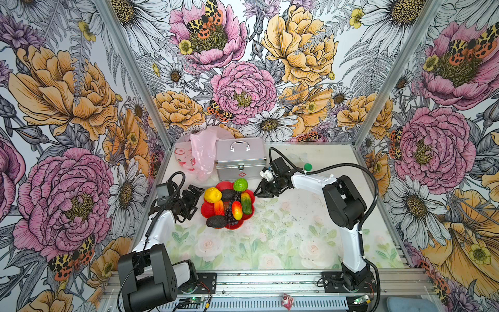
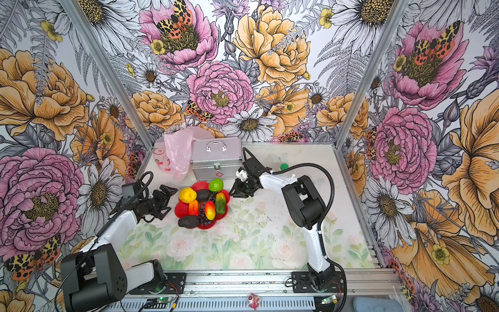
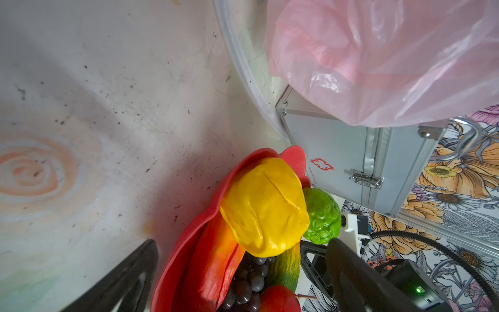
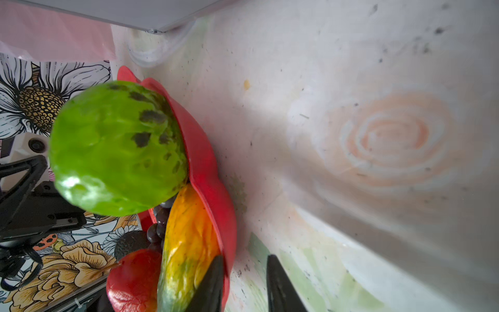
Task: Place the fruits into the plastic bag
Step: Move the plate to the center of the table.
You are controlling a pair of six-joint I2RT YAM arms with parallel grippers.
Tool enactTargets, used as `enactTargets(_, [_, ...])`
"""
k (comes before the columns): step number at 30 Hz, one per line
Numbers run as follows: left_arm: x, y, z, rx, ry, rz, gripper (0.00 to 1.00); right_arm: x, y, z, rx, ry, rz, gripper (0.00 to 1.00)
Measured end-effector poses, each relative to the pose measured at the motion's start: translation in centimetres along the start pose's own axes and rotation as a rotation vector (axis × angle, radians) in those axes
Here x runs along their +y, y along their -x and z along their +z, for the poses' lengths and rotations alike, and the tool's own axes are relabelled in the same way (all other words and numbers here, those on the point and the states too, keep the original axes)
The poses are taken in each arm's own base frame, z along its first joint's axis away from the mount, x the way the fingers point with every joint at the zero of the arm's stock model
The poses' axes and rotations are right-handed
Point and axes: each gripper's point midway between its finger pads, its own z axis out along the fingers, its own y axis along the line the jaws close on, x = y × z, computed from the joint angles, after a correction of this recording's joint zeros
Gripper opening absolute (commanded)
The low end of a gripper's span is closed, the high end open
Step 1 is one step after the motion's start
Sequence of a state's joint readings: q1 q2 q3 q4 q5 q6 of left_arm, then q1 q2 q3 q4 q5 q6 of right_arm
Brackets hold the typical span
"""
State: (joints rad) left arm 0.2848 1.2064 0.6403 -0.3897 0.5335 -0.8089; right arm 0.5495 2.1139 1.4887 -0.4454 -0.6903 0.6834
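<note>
A robot test cell in a lab, not a lived-in room. Boxed in on three sides by flower-print panels [image 1: 243, 89] slotted into bare metal posts [image 1: 134, 67]. Floored by a worktop [image 1: 270, 237] under a scuffed rose-print sheet. Fitted with a left arm [image 1: 159, 224] and a right arm [image 1: 351, 243], both bolted to a slotted metal rail [image 1: 270, 283] along the front edge. Wired with a ribbed black cable [image 1: 374, 189] and small circuit boards [image 1: 193, 299] with green lights, all left bare. Dressed with props only: glossy toy fruits [image 1: 237, 210] on a red plate [image 1: 207, 211] beside a silver case [image 1: 240, 159].
</note>
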Motion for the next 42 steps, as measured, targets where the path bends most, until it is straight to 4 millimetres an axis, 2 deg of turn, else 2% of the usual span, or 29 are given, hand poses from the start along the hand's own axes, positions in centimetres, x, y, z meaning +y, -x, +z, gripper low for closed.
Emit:
enactTargets(13, [-0.5,-0.9,0.4,0.024,-0.007,0.027,0.99,0.7,0.2,1.5,0.021,0.015,-0.02,0.12])
enactTargets(18, [-0.5,-1.1,0.8,0.037,-0.005,0.033,0.99,0.8,0.1,1.7,0.027,0.012,-0.023,0.01])
enactTargets(30, [-0.8,-1.2,1.0,0.042,-0.013,0.054,0.99,0.2,-0.3,1.4,0.01,0.001,-0.034,0.0])
enactTargets(36, [-0.9,-1.4,1.0,0.046,-0.013,0.076,0.99,-2.0,-1.3,-1.2,-0.015,-0.024,-0.008,0.0])
enactTargets(42, [-1.1,-1.5,1.0,0.049,-0.016,0.097,0.99,-6.3,-1.9,-6.0,-0.091,-0.071,0.057,0.0])
